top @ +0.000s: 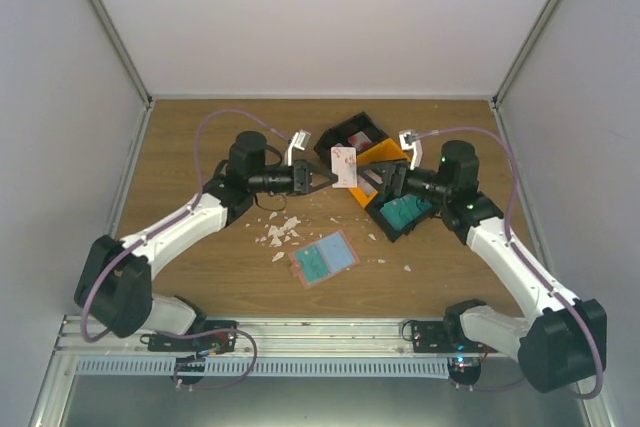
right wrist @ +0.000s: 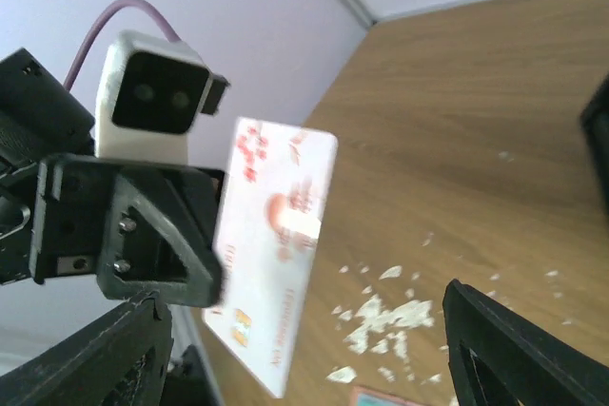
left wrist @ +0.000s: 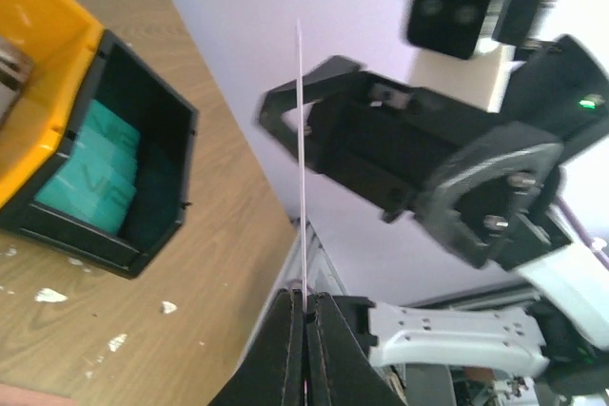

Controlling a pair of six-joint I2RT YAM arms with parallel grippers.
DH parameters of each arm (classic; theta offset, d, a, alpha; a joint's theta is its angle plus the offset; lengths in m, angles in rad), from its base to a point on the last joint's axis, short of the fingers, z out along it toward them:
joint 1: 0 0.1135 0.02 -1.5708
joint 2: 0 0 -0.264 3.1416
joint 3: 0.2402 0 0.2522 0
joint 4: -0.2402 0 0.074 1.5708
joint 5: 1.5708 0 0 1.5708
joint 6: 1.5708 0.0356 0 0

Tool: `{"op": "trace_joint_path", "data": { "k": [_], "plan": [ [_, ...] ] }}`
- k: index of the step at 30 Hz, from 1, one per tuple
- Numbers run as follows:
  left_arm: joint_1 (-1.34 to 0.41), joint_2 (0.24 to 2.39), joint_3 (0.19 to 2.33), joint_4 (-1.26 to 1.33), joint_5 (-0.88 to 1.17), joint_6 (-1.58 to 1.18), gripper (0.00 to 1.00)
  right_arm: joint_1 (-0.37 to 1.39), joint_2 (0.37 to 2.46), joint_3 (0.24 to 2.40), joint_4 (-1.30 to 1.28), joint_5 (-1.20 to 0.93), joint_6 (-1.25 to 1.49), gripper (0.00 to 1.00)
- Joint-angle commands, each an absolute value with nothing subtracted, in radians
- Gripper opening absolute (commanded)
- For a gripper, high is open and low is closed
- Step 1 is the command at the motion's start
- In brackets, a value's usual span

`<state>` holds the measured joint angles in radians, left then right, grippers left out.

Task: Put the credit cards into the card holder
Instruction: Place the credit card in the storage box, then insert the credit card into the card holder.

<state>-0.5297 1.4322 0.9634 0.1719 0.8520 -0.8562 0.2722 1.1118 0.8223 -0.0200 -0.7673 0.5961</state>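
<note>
My left gripper (top: 328, 180) is shut on a white credit card with red markings (top: 344, 167) and holds it upright above the table. In the left wrist view the card (left wrist: 302, 140) shows edge-on between my shut fingers (left wrist: 306, 306). My right gripper (top: 370, 185) is open and faces the card from the right. In the right wrist view the card (right wrist: 271, 254) hangs between my spread fingers (right wrist: 304, 358), not touching them. The salmon-pink card holder (top: 347, 250) lies open on the table in front, with a teal card (top: 318, 262) on it.
A black bin (top: 392, 230) with teal cards (top: 405, 212) sits under my right arm and also shows in the left wrist view (left wrist: 152, 187). An orange bin (top: 378, 155) and another black bin (top: 340, 133) stand behind it. White crumbs (top: 280, 232) lie scattered left of the holder.
</note>
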Motion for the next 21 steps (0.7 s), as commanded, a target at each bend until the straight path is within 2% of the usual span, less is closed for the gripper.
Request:
{"op": "trace_joint_path", "data": {
  "k": [1, 5, 7, 10, 13, 15, 18, 21],
  "plan": [
    [-0.538, 1.313, 0.902, 0.289, 0.912, -0.9, 0.0, 0.328, 1.091, 0.769, 0.131, -0.852, 0.73, 0.77],
    [-0.538, 1.248, 0.862, 0.328, 0.941, -0.949, 0.0, 0.385, 1.094, 0.765, 0.206, -0.882, 0.791, 0.7],
    [-0.538, 1.232, 0.854, 0.332, 0.944, -0.959, 0.0, 0.41, 1.103, 0.751, 0.304, -0.936, 0.851, 0.61],
    [-0.539, 1.22, 0.85, 0.334, 0.95, -0.968, 0.0, 0.436, 1.119, 0.738, 0.392, -0.973, 0.914, 0.4],
    [-0.54, 1.209, 0.841, 0.337, 0.959, -0.974, 0.0, 0.456, 1.13, 0.753, 0.369, -0.966, 0.908, 0.18],
    [-0.54, 1.2, 0.827, 0.338, 0.966, -0.974, 0.04, 0.46, 1.132, 0.77, 0.34, -0.951, 0.897, 0.03],
    [-0.539, 1.188, 0.809, 0.325, 0.969, -0.95, 0.21, 0.462, 1.133, 0.774, 0.313, -0.95, 0.885, 0.01],
    [-0.537, 1.189, 0.798, 0.311, 0.98, -0.918, 0.25, 0.465, 1.141, 0.774, 0.271, -0.986, 0.862, 0.01]
  ]
}}
